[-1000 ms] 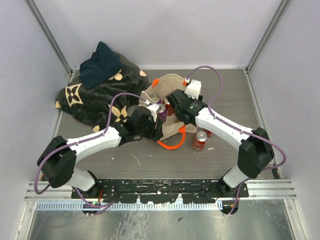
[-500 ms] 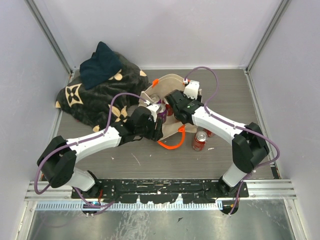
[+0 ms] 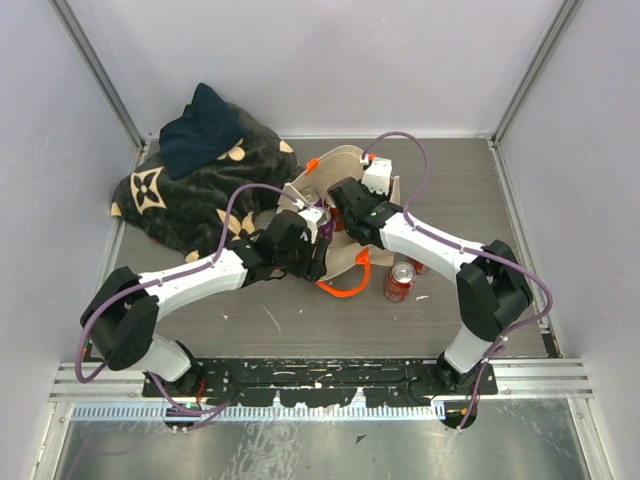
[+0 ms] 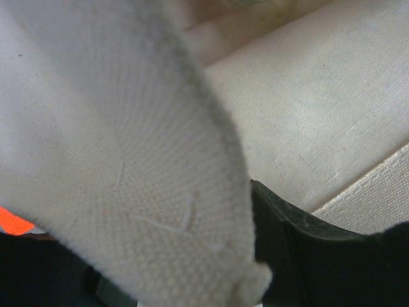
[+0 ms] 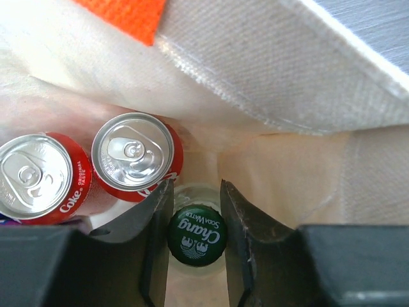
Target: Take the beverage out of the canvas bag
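Inside the canvas bag (image 5: 300, 57), a green-capped Chang soda water bottle (image 5: 195, 235) is standing upright beside two Coke cans (image 5: 135, 153). The right gripper (image 5: 195, 193), directly above, is pinching its cap narrowly.

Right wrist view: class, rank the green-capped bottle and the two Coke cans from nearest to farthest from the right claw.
1. Green-capped bottle: at the bottom centre, directly between the fingers of the right claw.
2. Inner Coke can: just up and to picture-left of the claw, beside one finger.
3. Outer Coke can: at the picture's left edge, beyond the inner can.
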You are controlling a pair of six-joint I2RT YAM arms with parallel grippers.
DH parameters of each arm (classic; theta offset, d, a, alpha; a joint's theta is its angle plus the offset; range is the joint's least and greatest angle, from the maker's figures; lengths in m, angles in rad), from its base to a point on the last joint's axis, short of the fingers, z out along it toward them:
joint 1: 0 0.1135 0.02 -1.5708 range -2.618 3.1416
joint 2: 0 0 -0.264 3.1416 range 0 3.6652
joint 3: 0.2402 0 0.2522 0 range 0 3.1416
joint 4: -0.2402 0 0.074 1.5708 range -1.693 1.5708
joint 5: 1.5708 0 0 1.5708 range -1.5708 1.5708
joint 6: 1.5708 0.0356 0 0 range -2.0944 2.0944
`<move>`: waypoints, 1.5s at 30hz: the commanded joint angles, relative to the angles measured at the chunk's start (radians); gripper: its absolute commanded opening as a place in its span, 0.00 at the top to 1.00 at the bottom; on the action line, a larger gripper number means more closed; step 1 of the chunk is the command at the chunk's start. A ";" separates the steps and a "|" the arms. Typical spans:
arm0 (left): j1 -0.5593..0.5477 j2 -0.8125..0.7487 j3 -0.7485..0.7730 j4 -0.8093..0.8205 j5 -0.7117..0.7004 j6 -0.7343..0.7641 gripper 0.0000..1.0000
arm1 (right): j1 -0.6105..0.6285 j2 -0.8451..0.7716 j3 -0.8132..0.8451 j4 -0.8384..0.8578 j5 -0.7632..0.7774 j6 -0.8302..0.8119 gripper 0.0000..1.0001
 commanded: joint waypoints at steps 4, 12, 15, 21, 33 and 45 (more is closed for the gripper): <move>0.003 0.023 0.034 -0.042 -0.021 0.033 0.35 | -0.009 -0.131 -0.015 0.065 -0.038 -0.211 1.00; 0.003 0.024 0.045 -0.040 -0.024 0.026 0.35 | 0.034 -0.263 0.040 0.088 -0.014 -0.351 1.00; 0.004 0.023 0.045 -0.040 -0.027 0.021 0.35 | 0.060 -0.310 0.062 0.098 -0.035 -0.401 1.00; 0.004 0.026 0.042 -0.037 -0.024 0.007 0.35 | 0.128 -0.372 0.184 0.118 -0.028 -0.534 1.00; 0.004 0.016 0.044 -0.033 -0.042 -0.003 0.35 | 0.093 -0.472 0.310 0.281 0.109 -0.819 0.99; 0.004 0.005 0.062 -0.049 -0.066 0.000 0.35 | -0.346 -0.568 0.137 0.204 -0.097 -0.615 0.99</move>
